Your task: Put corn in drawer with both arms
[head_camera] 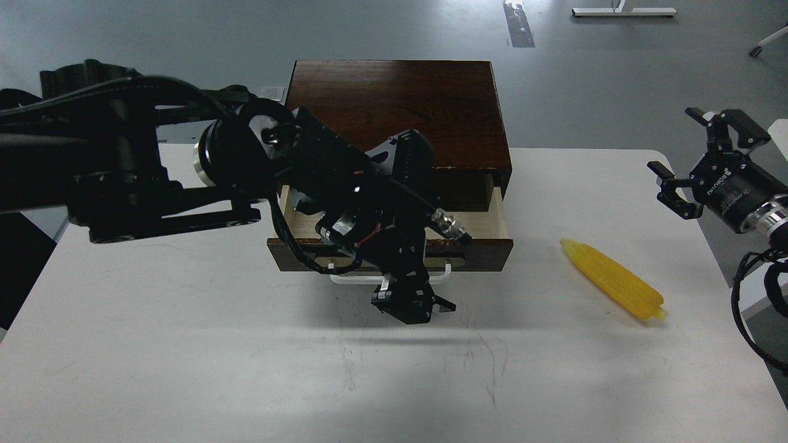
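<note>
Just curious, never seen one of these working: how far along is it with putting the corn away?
The drawer is pulled part open. The left gripper hangs just in front of its handle. The corn lies on the table, untouched; the right gripper waits open above and holds nothing. Picking up and dropping in remain.

Glossy dark wood on cabinet (394,111); pale raw wood inside drawer (474,223); bumpy yellow plastic corn (612,280); matt scuffed surface (184,357).
</note>
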You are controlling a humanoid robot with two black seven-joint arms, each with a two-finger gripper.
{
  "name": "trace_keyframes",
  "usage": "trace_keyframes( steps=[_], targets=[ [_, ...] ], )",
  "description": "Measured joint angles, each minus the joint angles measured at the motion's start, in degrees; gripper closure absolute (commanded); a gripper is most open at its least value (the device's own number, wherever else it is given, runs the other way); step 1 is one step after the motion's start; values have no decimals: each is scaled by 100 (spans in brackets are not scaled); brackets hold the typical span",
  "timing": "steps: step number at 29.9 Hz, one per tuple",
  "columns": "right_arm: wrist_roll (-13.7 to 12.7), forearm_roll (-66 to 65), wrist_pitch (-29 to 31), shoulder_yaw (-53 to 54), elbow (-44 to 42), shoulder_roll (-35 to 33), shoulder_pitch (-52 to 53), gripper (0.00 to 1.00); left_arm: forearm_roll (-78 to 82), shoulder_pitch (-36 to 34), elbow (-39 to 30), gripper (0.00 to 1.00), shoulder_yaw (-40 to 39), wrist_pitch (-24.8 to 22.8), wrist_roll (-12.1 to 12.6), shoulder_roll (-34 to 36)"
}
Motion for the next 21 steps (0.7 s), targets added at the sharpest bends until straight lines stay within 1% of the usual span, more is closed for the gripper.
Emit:
trace_keyframes(
  steps=[6, 9, 13, 19, 21],
  targets=[
    [0, 0, 2, 1, -40, -5, 14, 0, -2384, 252, 243, 2, -781, 0, 1, 515],
    [0, 0, 2, 49, -79, -12, 52, 0, -3791, 642, 432, 2, -1068, 0, 2, 780],
    [0, 0, 2, 76, -219, -14, 109, 0, -5440, 1233, 722, 2, -1266, 37, 1, 933],
    [0, 0, 2, 81, -365, -8, 221, 0, -7506, 1828, 1147, 2, -1343, 726, 0, 1046],
    [0, 0, 2, 85, -370, -13, 256, 0, -8149, 2080, 1225, 2, -1461, 877, -1, 1136]
  ],
)
